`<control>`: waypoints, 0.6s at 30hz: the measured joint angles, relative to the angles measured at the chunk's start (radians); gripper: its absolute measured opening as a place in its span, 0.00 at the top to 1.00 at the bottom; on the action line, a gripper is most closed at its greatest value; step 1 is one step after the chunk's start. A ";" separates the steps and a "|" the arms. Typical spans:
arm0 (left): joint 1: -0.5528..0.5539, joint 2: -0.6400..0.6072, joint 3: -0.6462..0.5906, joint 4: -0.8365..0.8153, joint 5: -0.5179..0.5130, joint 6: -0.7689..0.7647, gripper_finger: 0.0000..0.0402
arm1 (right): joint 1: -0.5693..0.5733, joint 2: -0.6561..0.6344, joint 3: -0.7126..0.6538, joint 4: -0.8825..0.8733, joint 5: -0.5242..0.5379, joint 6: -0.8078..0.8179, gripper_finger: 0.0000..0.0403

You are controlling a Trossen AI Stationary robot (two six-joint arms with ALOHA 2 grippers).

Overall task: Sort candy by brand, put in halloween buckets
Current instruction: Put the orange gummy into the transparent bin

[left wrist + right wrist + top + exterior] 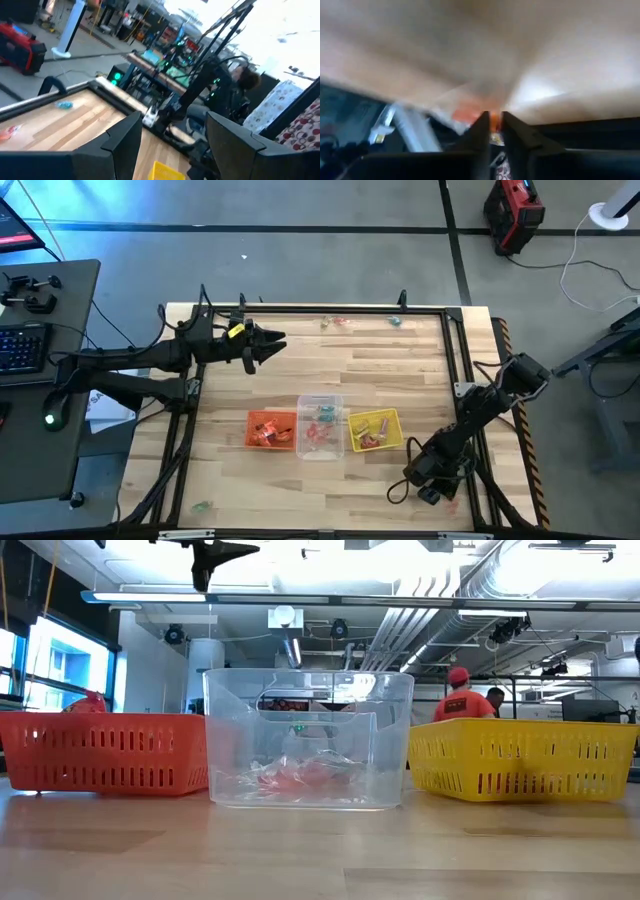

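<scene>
Near the front right corner of the table (400,380), my right gripper (430,480) is low over the wood, and its fingers are pressed almost together on a red-orange candy (492,120); I think I pinch it there because it lay apart from the others. My left gripper (272,343) waits high above the back part of the table with its fingers spread and nothing between them. Three buckets stand in a row in the middle: the orange bucket (270,430), the clear bucket (320,427) and the yellow bucket (376,430). They lie to the left of my right gripper, and the yellow one is nearest. Some loose sweets (337,322) rest near the far edge.
</scene>
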 joint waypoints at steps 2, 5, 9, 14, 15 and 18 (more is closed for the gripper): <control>0.001 -0.005 0.000 0.032 0.000 0.017 0.48 | -0.001 -0.014 0.029 -0.005 0.005 -0.019 0.97; 0.012 -0.013 0.000 0.047 0.000 0.049 0.48 | -0.002 -0.025 0.074 -0.059 0.020 -0.038 0.96; 0.035 -0.016 0.000 0.046 0.000 0.051 0.48 | -0.011 -0.031 0.154 -0.133 0.052 -0.092 0.99; 0.073 -0.040 0.008 0.094 0.001 0.022 0.48 | -0.073 -0.038 0.311 -0.287 0.101 -0.277 1.00; 0.083 -0.049 0.021 0.104 0.010 0.010 0.48 | -0.090 -0.045 0.350 -0.339 0.119 -0.324 1.00; 0.112 -0.069 0.064 0.110 0.061 0.010 0.48 | -0.155 -0.075 0.458 -0.489 0.207 -0.458 1.00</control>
